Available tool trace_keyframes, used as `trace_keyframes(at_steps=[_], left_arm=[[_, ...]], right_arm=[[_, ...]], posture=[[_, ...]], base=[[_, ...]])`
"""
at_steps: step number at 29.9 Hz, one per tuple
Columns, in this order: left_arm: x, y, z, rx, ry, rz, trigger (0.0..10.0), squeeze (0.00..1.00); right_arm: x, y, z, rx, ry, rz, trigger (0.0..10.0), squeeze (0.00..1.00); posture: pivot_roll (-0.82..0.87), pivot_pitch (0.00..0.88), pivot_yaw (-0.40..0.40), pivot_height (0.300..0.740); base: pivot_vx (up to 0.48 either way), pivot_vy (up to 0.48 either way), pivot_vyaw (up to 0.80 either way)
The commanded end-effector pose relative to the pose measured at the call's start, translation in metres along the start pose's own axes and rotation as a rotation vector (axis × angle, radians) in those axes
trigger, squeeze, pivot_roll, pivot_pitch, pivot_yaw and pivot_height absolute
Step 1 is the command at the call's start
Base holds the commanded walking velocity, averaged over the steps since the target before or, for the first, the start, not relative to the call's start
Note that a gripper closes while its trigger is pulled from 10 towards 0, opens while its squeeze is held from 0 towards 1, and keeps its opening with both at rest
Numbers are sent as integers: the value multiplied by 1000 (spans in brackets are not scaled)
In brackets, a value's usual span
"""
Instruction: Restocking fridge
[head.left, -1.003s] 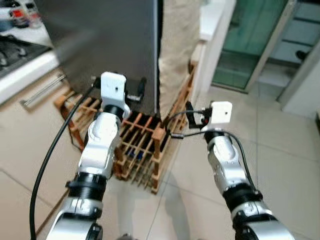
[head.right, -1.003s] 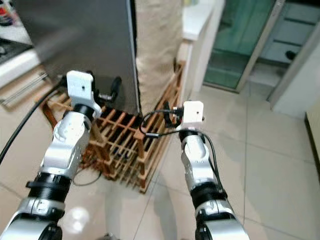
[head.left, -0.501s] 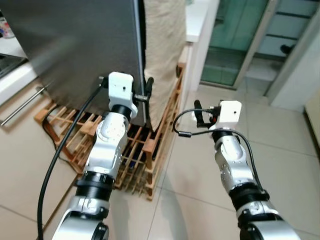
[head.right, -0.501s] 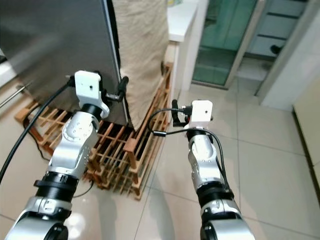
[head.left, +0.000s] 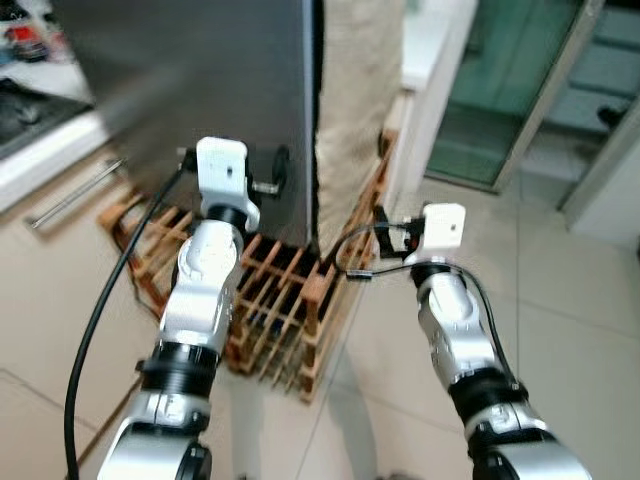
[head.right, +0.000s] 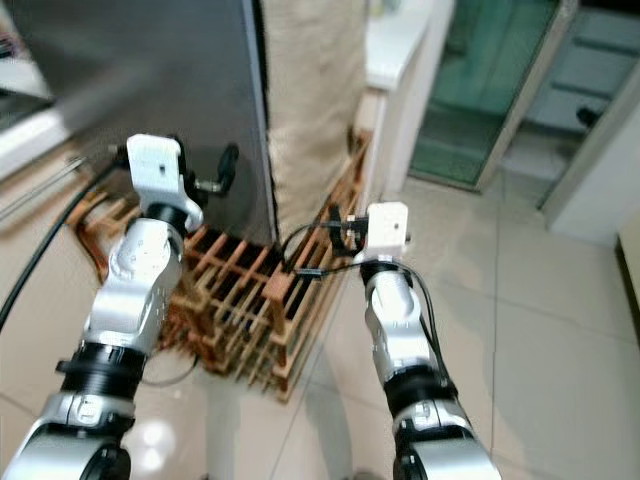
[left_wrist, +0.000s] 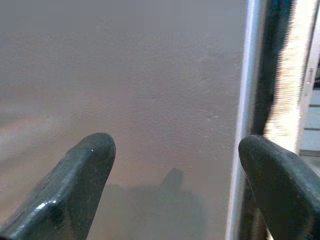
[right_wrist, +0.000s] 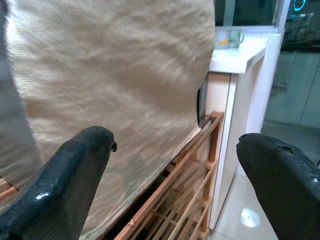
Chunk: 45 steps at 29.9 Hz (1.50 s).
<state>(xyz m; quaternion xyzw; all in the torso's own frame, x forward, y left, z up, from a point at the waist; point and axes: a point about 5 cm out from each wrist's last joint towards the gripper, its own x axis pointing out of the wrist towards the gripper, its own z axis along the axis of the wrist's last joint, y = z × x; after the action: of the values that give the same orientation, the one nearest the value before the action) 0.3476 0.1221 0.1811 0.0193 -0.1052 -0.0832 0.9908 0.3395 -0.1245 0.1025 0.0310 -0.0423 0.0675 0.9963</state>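
The fridge (head.left: 220, 80) is a tall dark grey steel body at the upper left, and its door looks closed. My left gripper (left_wrist: 177, 147) is open and held close to the fridge's flat face near its lower right edge (left_wrist: 247, 100); one black finger (head.left: 279, 162) shows against the steel. My right gripper (right_wrist: 177, 140) is open and empty, raised in front of a beige cloth (right_wrist: 110, 90) that hangs beside the fridge. No food item can be seen.
A wooden lattice rack (head.left: 280, 300) lies on the floor under the fridge's corner, just ahead of both arms. A counter with a hob (head.left: 30, 120) is at the left, a white counter (head.left: 430, 40) and green glass door (head.left: 510, 80) at the right. Tiled floor (head.left: 580, 330) spreads to the right.
The whole picture swung right and back, so the camera moved. Both arms keep much the same pose, with the grippers still open.
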Motion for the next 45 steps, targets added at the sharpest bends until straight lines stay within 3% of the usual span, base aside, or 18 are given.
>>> trace_keyframes(at_steps=[1,9,18,25,34,45], left_arm=[[8,-11,6,-11,3,-44,10000,0],[30,-17,8,-97,76,-44,10000,0],[55,-22,29,-156,49,-69,10000,0],[61,-27,41,-175,21,-105,10000,0],[58,-45,48,-165,-3,-171,10000,0],[65,-43,57,-51,-39,-111,10000,0]], right_arm=[[2,-2,3,5,-9,-10,10000,0],[1,-3,4,14,-14,-10,10000,0],[-3,-5,2,17,-15,-22,10000,0],[-6,-8,1,17,-16,-34,10000,0],[-8,-8,-1,16,-8,-37,10000,0],[-8,-3,-2,19,-6,-30,10000,0]], posture=[[-106,0,22,740],[-107,0,18,740],[-133,0,40,740],[-146,0,49,740],[-145,0,52,740],[-151,0,68,740]], base=[[0,0,0],[0,0,0],[0,0,0],[0,0,0],[0,0,0],[0,0,0]])
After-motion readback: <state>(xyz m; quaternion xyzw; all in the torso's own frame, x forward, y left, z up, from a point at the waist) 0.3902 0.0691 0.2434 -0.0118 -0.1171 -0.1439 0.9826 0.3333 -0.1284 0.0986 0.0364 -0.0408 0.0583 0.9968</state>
